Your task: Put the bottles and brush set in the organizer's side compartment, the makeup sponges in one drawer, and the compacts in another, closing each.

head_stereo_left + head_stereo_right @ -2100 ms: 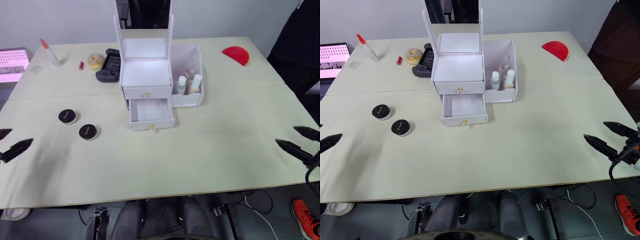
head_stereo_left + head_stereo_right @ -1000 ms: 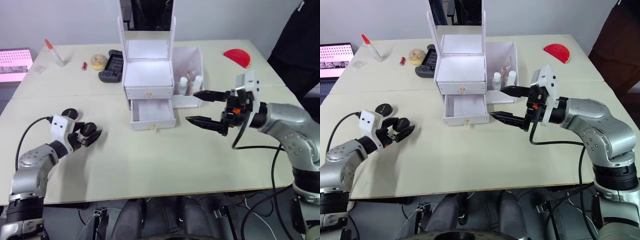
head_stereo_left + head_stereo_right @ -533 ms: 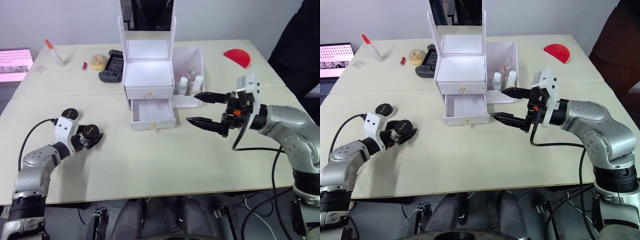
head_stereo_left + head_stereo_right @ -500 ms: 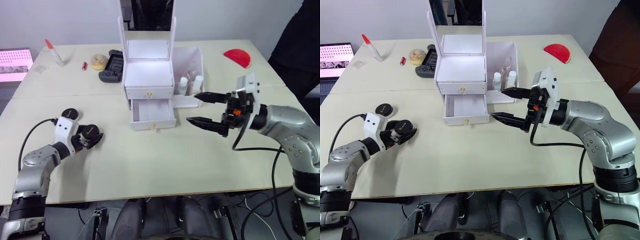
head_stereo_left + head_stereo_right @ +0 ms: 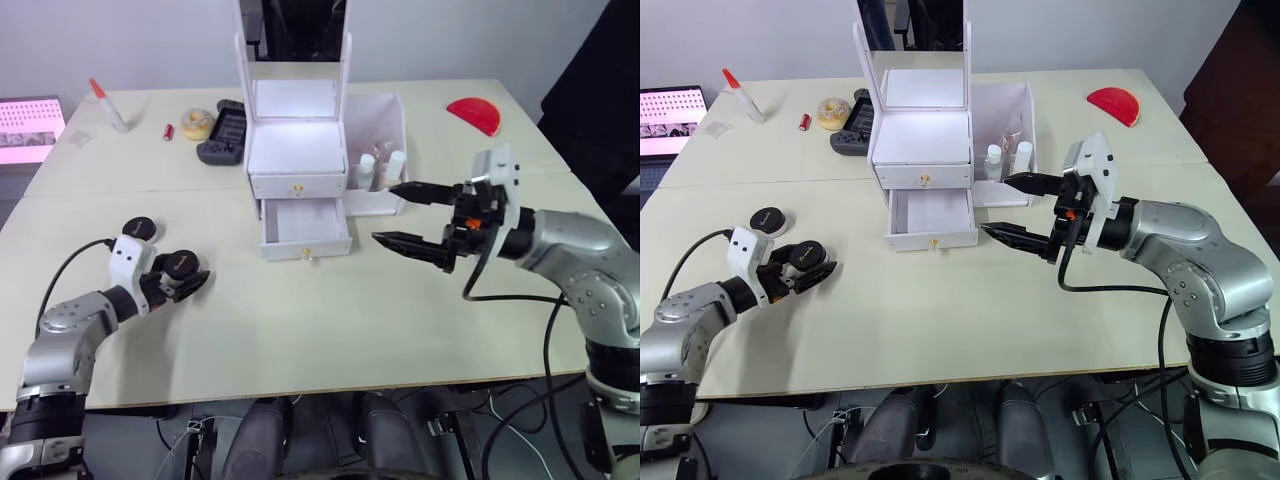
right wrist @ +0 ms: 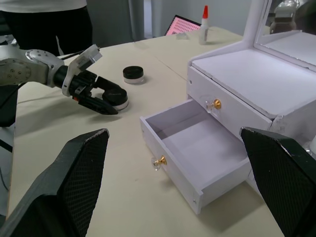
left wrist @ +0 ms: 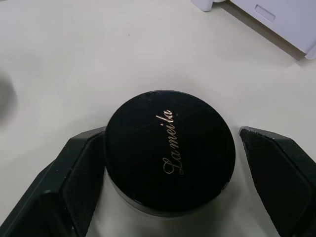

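The white organizer (image 5: 297,150) stands mid-table with its upper drawer (image 5: 296,185) shut and its lower drawer (image 5: 304,222) pulled out and empty. Bottles (image 5: 379,168) stand in the side compartment (image 5: 379,120); I cannot pick out a brush set among them. One black-lidded compact (image 7: 168,155) lies between the fingers of my open left gripper (image 7: 170,136), one finger against its side and the other apart. A second compact (image 5: 139,229) lies just behind it. My right gripper (image 5: 382,212) hovers open to the right of the open drawer. The makeup sponges are out of view.
Behind the organizer's left side lie a black gadget (image 5: 222,130), a yellowish roll (image 5: 194,122), a small red item (image 5: 167,131) and a red-tipped glue bottle (image 5: 105,105). A red half-round object (image 5: 473,110) sits far right. A person in dark clothes (image 5: 600,90) stands at the right.
Both arms have come in from the table's sides. My left gripper has settled around the nearer compact and my right has stopped beside the open drawer; hardly anything has moved over the last half second.
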You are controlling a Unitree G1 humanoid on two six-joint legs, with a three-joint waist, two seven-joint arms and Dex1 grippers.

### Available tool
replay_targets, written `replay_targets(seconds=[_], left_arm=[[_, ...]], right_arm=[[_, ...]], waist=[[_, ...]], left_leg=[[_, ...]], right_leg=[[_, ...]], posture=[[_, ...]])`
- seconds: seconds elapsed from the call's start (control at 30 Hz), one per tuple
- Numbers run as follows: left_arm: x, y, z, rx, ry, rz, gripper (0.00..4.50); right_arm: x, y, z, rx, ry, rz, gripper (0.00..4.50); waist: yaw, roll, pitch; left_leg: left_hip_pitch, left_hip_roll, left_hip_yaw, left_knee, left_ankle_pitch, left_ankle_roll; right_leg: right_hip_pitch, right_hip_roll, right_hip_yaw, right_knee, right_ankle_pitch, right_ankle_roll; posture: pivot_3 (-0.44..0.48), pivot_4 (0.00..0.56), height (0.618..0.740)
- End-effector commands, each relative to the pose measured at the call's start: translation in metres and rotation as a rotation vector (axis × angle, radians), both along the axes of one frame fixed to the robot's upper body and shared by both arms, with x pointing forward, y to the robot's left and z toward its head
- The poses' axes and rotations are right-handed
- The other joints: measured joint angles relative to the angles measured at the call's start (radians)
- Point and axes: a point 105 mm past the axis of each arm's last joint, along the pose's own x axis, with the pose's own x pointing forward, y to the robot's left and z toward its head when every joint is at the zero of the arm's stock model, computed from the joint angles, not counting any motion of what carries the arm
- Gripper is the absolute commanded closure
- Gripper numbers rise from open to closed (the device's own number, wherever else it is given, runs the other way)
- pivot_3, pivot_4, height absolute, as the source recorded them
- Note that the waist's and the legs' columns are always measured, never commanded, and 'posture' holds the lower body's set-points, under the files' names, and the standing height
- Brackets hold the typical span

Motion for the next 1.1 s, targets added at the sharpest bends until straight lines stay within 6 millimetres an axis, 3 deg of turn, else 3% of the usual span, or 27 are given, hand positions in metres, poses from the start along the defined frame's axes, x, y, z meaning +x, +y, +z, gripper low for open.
replay_targets(seconds=[0.03,0.1,0.2,0.4,0.53,0.63,0.83,0.93,1.1], left_arm=[[0.004,0.003,0.005,0.007,-0.011,0.006,0.14],[0.005,0.003,0.006,0.006,-0.015,0.006,0.67],[0.006,0.003,0.007,0.008,-0.020,0.004,1.82],[0.004,0.003,0.014,0.004,-0.034,-0.022,1.81],[0.003,-0.008,0.040,0.004,-0.092,-0.098,1.81],[0.008,-0.031,0.065,-0.002,-0.141,-0.192,1.81],[0.020,-0.101,0.105,-0.035,-0.208,-0.430,1.81],[0.032,-0.125,0.113,-0.041,-0.202,-0.497,1.81],[0.046,-0.143,0.109,-0.016,-0.164,-0.567,1.81]], right_arm=[[-0.005,-0.001,0.012,0.013,-0.055,-0.004,0.00],[-0.006,-0.001,0.012,0.014,-0.055,-0.007,0.00],[-0.006,0.000,0.013,0.015,-0.055,-0.009,0.00],[-0.006,-0.001,0.012,0.011,-0.049,-0.013,0.00],[-0.005,-0.004,0.012,0.007,-0.048,-0.028,0.00],[-0.004,-0.005,0.011,0.004,-0.047,-0.038,0.00],[-0.004,-0.007,0.012,0.003,-0.056,-0.051,0.00],[-0.005,-0.008,0.016,0.006,-0.066,-0.057,0.00],[-0.009,-0.010,0.018,0.005,-0.077,-0.073,0.00]], waist=[[0.000,0.000,0.000],[0.000,0.000,0.000],[0.000,0.000,0.000],[0.000,0.000,0.000],[0.000,0.000,0.000],[0.004,0.000,0.000],[0.000,0.000,0.000],[-0.001,-0.001,0.000],[-0.008,-0.001,0.000]], left_leg=[[0.000,0.000,0.000,0.000,0.000,0.000],[0.000,0.000,0.000,0.000,0.000,0.000],[0.000,0.000,0.000,0.000,0.000,0.000],[0.000,0.000,0.000,0.000,0.000,0.000],[0.000,0.000,0.000,0.000,0.000,0.000],[0.000,0.000,0.000,0.000,0.000,0.000],[0.000,-0.002,0.000,0.001,0.000,0.000],[0.000,-0.003,0.003,0.001,0.000,0.000],[0.000,-0.002,0.003,0.000,0.000,0.000]], right_leg=[[0.000,0.000,0.000,0.000,0.000,0.000],[0.000,0.000,0.000,0.000,0.000,0.000],[0.000,0.000,0.000,0.000,0.000,0.000],[0.000,0.000,0.000,0.000,0.000,0.000],[0.000,0.000,0.000,0.000,0.000,0.000],[0.000,0.000,0.000,0.000,0.000,0.000],[0.001,0.000,0.000,-0.001,0.000,0.000],[0.001,0.001,0.000,0.000,0.001,0.001],[0.001,0.005,0.000,0.000,0.001,0.001]], posture=[[0.000,0.150,0.737],[0.000,0.150,0.737],[0.000,0.150,0.737],[0.000,0.150,0.737],[0.000,0.150,0.737],[0.000,0.150,0.737],[0.000,0.150,0.737],[0.000,0.150,0.737],[0.000,0.150,0.737]])
